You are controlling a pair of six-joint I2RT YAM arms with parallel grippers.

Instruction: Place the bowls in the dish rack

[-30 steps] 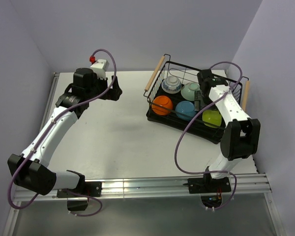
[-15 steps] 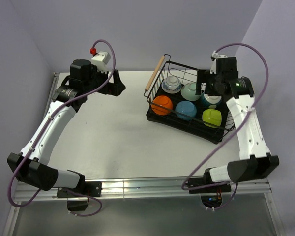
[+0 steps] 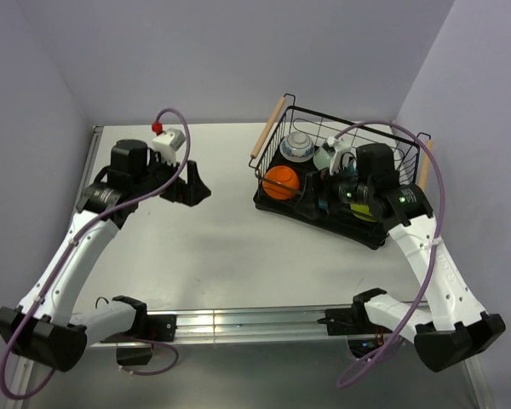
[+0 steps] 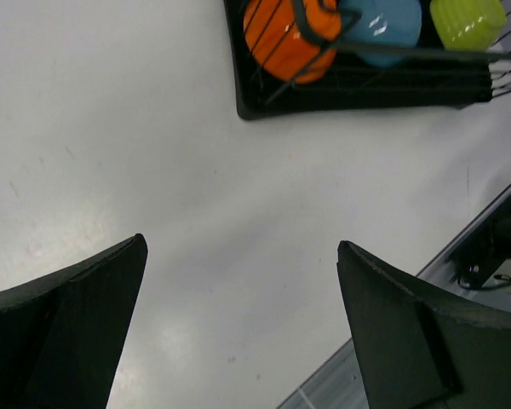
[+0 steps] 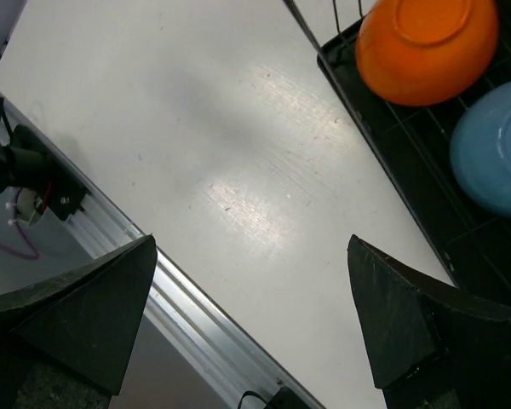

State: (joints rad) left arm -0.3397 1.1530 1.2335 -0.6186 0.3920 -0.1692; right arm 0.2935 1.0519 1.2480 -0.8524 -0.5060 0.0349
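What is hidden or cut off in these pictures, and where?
Top view: the right arm largely covers the blue bowl and the lime bowl.
Left wrist view: the top edge cuts off the dish rack.
Right wrist view: the right edge cuts the blue bowl.

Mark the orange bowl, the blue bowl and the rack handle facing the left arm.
orange bowl (image 5: 426,47): right wrist view, its rounded outside.
blue bowl (image 5: 498,153): right wrist view, its visible middle.
wooden handle (image 3: 269,128): top external view, mid-length.
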